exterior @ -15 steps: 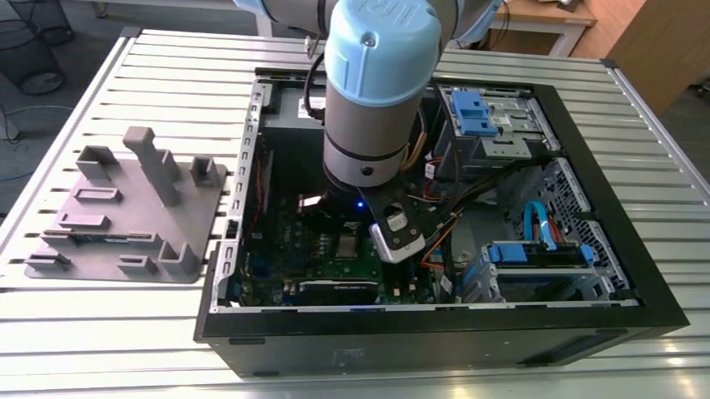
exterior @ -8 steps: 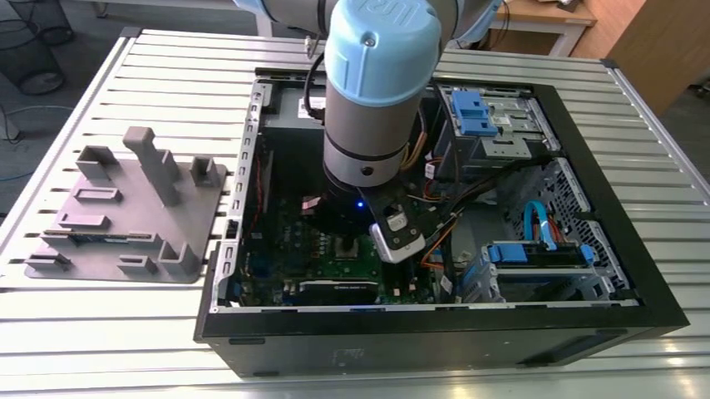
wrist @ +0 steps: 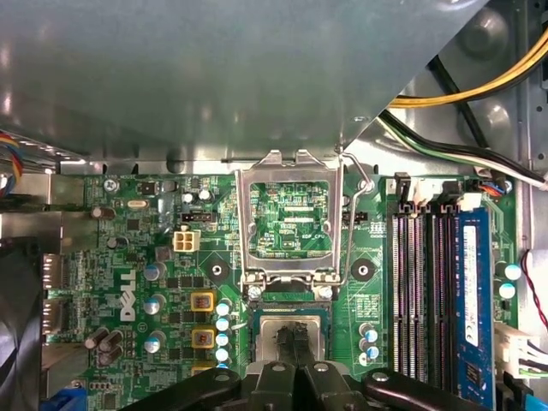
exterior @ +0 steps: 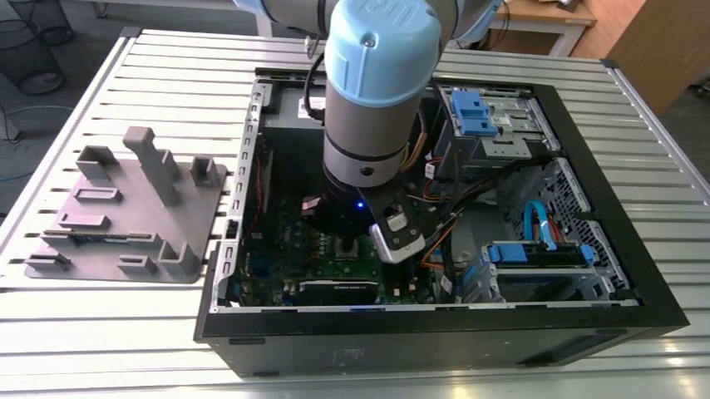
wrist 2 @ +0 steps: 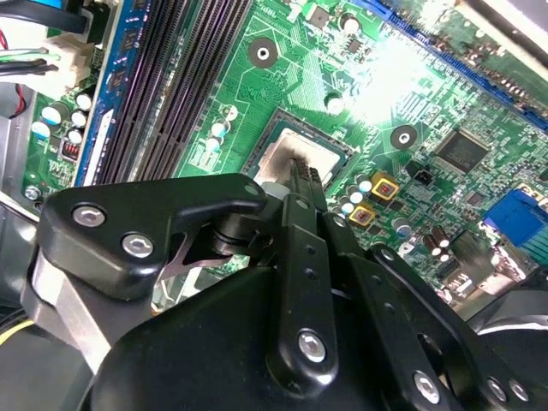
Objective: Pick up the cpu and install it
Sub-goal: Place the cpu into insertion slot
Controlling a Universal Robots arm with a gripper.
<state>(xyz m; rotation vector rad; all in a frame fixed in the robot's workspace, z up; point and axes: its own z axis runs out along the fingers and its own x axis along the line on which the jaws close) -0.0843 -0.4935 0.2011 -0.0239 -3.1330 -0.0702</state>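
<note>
The claw (wrist: 292, 342) is deep inside the open computer case (exterior: 444, 332), pointing straight down at the motherboard (wrist: 154, 282). The cpu (wrist: 267, 330) lies directly under its tips. It sits flat in the socket, its dull silver top showing on either side of them in both wrist views. The chip is square, so it has no long axis, and its edges run true with the socket walls. The tips are drawn close together over the middle of the chip, narrower than it is wide, and grip nothing. Whether they press on the metal I cannot tell. The socket frame (wrist: 243, 223) lies swung back just beside the socket, clear of the chip. A grey holder tray (exterior: 122, 224) rests on the counter (exterior: 111, 332) outside the case, well apart.
</note>
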